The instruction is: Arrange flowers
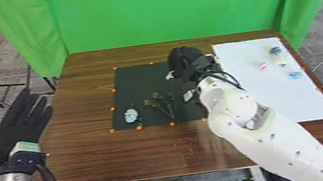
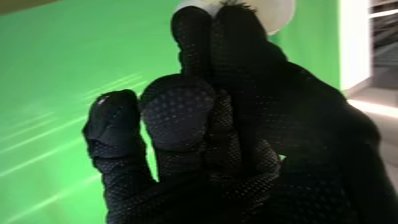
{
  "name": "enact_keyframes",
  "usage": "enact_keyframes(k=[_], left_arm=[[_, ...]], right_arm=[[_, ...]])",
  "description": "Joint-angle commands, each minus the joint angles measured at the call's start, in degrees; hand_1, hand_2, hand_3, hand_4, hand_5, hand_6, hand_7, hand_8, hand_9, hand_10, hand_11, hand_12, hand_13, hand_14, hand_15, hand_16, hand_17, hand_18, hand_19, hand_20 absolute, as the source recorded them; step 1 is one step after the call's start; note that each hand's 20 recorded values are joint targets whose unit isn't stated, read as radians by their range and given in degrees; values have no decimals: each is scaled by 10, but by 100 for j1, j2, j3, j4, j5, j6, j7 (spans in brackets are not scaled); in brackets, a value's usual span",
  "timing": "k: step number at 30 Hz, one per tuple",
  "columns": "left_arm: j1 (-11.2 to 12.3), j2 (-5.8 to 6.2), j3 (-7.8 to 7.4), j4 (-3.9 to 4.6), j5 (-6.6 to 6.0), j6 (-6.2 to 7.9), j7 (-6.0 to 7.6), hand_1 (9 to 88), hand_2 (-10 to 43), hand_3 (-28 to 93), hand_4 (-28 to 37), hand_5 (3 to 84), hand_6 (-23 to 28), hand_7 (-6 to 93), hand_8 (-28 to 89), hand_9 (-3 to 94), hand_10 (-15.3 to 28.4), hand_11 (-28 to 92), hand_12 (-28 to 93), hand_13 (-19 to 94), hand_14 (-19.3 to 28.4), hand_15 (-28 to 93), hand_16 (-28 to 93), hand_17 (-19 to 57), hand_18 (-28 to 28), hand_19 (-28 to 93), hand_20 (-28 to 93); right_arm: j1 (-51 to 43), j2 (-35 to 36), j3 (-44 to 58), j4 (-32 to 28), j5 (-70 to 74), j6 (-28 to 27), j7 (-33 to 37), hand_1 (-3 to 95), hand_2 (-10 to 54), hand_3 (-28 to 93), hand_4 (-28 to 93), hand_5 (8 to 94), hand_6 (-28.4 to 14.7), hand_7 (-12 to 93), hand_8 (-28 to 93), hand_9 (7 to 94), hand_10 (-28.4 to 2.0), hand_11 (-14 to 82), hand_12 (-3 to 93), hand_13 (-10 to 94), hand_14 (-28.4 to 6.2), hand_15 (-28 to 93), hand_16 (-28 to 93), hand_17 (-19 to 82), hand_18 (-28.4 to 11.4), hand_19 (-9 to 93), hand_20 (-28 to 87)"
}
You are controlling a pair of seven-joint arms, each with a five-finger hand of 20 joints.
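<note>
My right hand (image 1: 187, 61) is over the upper right corner of the dark mat (image 1: 131, 90), with a small white thing (image 1: 170, 75) close beside it. Whether the hand holds that thing is unclear. In the right wrist view, a pale round thing (image 2: 279, 12) is partly hidden behind the far end of my right hand (image 2: 253, 95). On the mat lie a pale blue-white flower (image 1: 131, 115) and, to its right, thin green sprigs (image 1: 156, 102). My left hand (image 1: 20, 119) is open beside the table's left edge, its fingers spread and holding nothing.
A white sheet (image 1: 280, 98) covers the right part of the brown table (image 1: 90, 153). On it are a blue flower (image 1: 276, 50), a pink one (image 1: 263, 65) and another blue one (image 1: 295, 75). Orange markers line the mat, and a green curtain (image 1: 174, 6) hangs behind.
</note>
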Motion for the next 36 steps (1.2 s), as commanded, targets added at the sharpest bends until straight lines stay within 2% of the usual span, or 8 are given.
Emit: enact_keyframes(k=[1, 3, 8, 15, 22, 26, 30, 36], left_arm=[[-125, 58, 159, 49, -30, 112, -58, 234, 163, 562, -283, 339, 68, 125, -94, 269, 126, 171, 76, 182, 113, 245, -80, -18, 106, 208, 89], [-211, 30, 208, 69, 29, 95, -105, 225, 161, 577, -283, 337, 68, 122, -94, 268, 126, 170, 74, 181, 108, 239, -80, -17, 104, 204, 90], [-389, 150, 414, 114, -2, 80, -56, 213, 153, 612, -283, 331, 66, 119, -93, 255, 118, 167, 68, 179, 95, 213, -77, -9, 98, 188, 93], [-479, 232, 485, 146, 30, 74, -51, 212, 121, 691, -283, 323, 63, 119, -91, 242, 105, 167, 59, 175, 79, 181, -69, 2, 87, 154, 102], [-639, 234, 614, 203, 56, 20, -105, 219, 113, 703, -283, 322, 60, 122, -92, 234, 100, 168, 53, 172, 67, 164, -65, 10, 78, 129, 107], [-661, 228, 600, 210, 93, -7, -193, 220, 111, 706, -283, 323, 61, 123, -90, 233, 100, 170, 52, 172, 64, 157, -63, 14, 74, 115, 111], [-575, 198, 536, 165, 54, 74, -146, 226, 110, 697, -283, 326, 62, 127, -88, 230, 105, 179, 58, 166, 74, 177, -54, 10, 78, 118, 118], [-606, 187, 550, 165, 12, 117, -130, 232, 113, 687, -283, 333, 65, 133, -91, 243, 118, 187, 67, 167, 88, 212, -62, -1, 88, 149, 117]], right_arm=[[787, -787, -824, 609, -225, -125, -197, 615, -95, 718, -283, 726, 19, 442, 116, 878, -73, 150, 494, 793, -50, 622, 408, 408, -233, 874, 400], [944, -982, -988, 898, -147, -135, -154, 612, -95, 718, -283, 725, 22, 445, 116, 877, -72, 150, 495, 794, -50, 621, 408, 409, -232, 874, 399], [1146, -1368, -1188, 1538, -268, -47, -228, 603, -95, 721, -283, 721, 28, 450, 119, 878, -67, 149, 496, 797, -48, 618, 405, 409, -232, 874, 398], [1320, -1559, -1615, 2121, -291, 554, -273, 594, -95, 725, -283, 718, 30, 452, 120, 877, -64, 147, 498, 796, -47, 613, 409, 410, -229, 872, 395], [1216, -1556, -1832, 2205, -388, 486, -235, 590, -95, 724, -283, 708, 35, 465, 114, 870, -61, 145, 492, 794, -41, 597, 417, 407, -225, 864, 390], [1159, -1548, -1847, 2265, -430, 404, -128, 590, -95, 722, -283, 697, 35, 464, 95, 859, -59, 136, 475, 789, -30, 558, 429, 404, -219, 852, 381], [1065, -1524, -1752, 2189, -530, 64, -177, 602, -95, 719, -283, 686, 20, 457, 59, 846, -67, 128, 459, 799, 0, 435, 459, 402, -213, 834, 353], [1034, -1474, -1744, 2155, -537, 2, -125, 607, -95, 716, -283, 665, 5, 413, 13, 810, -74, 95, 400, 778, -3, 394, 472, 386, -212, 823, 346]])
